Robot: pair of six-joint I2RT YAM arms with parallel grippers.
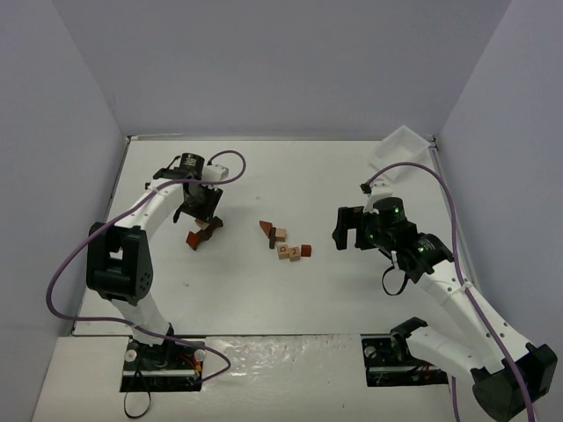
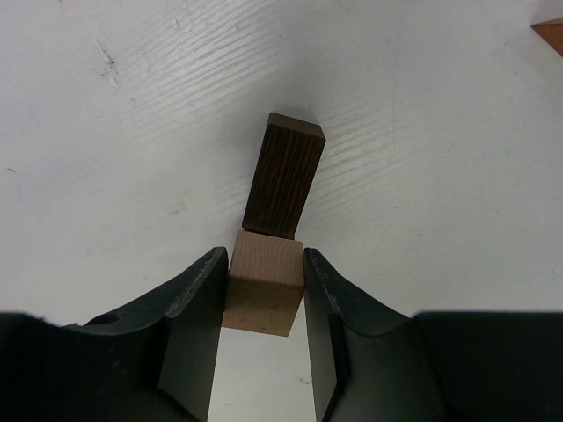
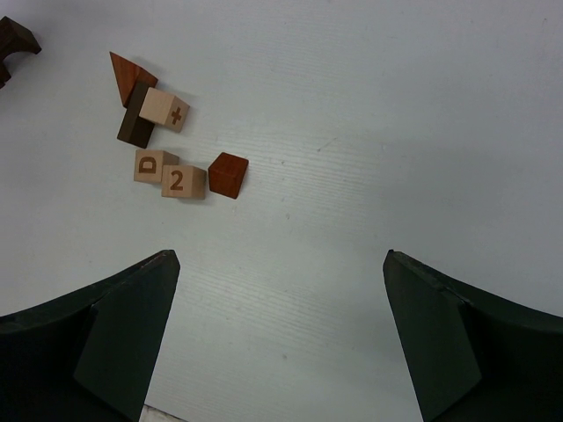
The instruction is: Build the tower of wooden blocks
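My left gripper [image 1: 199,227] [image 2: 264,258] is shut on a pale tan cube [image 2: 261,283], one finger on each side. A dark brown oblong block [image 2: 283,176] [image 1: 211,225] stands against the cube's far side. I cannot tell if they rest on the table. A loose cluster lies at the table's middle [image 1: 283,243]: a red-brown wedge [image 3: 130,75], a pale cube marked "+" [image 3: 164,110], a dark brown block [image 3: 135,127], a pale "D" cube [image 3: 154,164], a pale "2" cube [image 3: 183,181] and a red-brown cube [image 3: 228,174]. My right gripper [image 1: 338,231] [image 3: 279,257] is open and empty, right of the cluster.
A white tray [image 1: 400,149] leans at the back right corner. Grey walls close the table on three sides. A dark brown piece [image 3: 13,44] shows at the right wrist view's top left edge. A red-brown corner [image 2: 550,35] shows at the left wrist view's top right.
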